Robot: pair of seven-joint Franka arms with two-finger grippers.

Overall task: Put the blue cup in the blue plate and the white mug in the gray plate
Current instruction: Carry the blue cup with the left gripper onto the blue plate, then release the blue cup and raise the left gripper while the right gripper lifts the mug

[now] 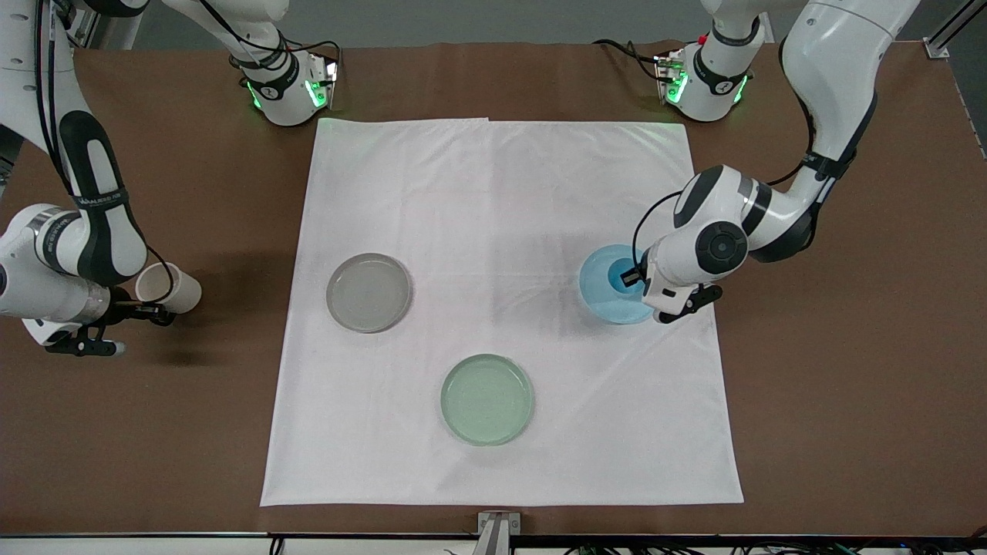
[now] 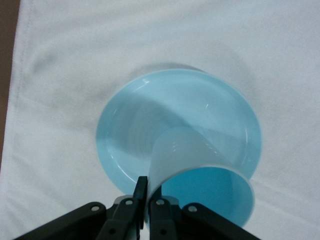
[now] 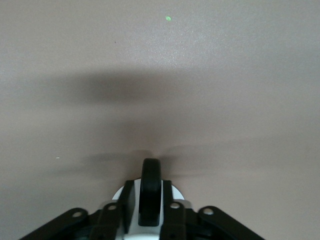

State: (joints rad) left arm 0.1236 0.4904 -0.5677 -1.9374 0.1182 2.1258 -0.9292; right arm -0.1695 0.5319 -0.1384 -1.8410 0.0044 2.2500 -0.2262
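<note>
My left gripper (image 1: 634, 278) is shut on the rim of the blue cup (image 1: 619, 274), with one finger inside and one outside. It holds the cup in the middle of the blue plate (image 1: 597, 299). I cannot tell whether the cup's base rests on the plate. The left wrist view shows the cup (image 2: 176, 150), the plate (image 2: 127, 127) and the left gripper (image 2: 148, 192). My right gripper (image 1: 143, 311) is closing on the dark handle of the white mug (image 1: 170, 287). The mug stands upright on the brown table, off the cloth. The right wrist view shows the right gripper (image 3: 150, 200) on the handle (image 3: 150, 180). The gray plate (image 1: 368, 293) is empty.
A pale green plate (image 1: 487, 399) lies on the white cloth (image 1: 501, 193), nearer to the front camera than the other two plates. Brown table (image 1: 833, 385) surrounds the cloth.
</note>
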